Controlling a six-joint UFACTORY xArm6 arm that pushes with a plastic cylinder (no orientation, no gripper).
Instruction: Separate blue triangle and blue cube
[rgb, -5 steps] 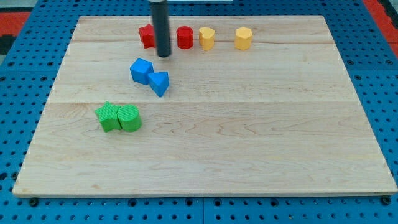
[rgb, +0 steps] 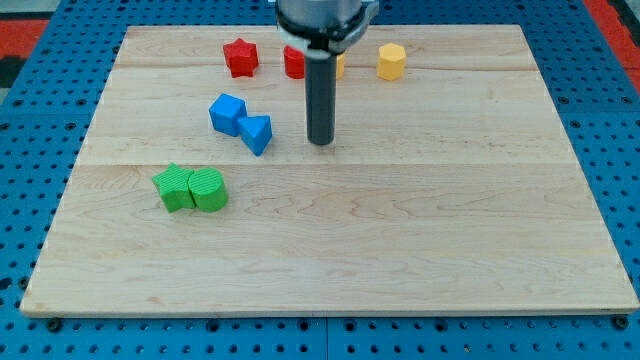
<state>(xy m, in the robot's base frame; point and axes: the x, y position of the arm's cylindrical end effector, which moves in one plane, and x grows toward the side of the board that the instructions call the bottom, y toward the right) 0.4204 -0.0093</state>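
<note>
The small blue plastic cube (rgb: 227, 113) serves as the landmark on the pale wooden desk (rgb: 400, 230), sitting left of the board's middle and toward the view's top. The blue triangular plastic block (rgb: 256, 133) lies just to the cube's lower right, touching it or very nearly so (the gap, if any, is too fine to make out), so the two blue pieces are together as a pair. My tip (rgb: 321, 142), the lower end of the straight dark rod, rests on the desk to the right of the cube, at about the height of the triangle and a little apart from it, touching neither blue block. There are no fingers on this arm, so nothing is held and there is no opening to report. Above the cube, near the desk's top edge, stands a red star-shaped block (rgb: 239, 57); further right of the cube along that edge a red block (rgb: 293, 62) and a yellow block (rgb: 339, 66) are partly hidden behind the rod, and a yellow hexagonal block (rgb: 391, 61) stands clear beyond them. Below and left of the cube, two green ribbed blocks (rgb: 191, 188) sit side by side, touching.
</note>
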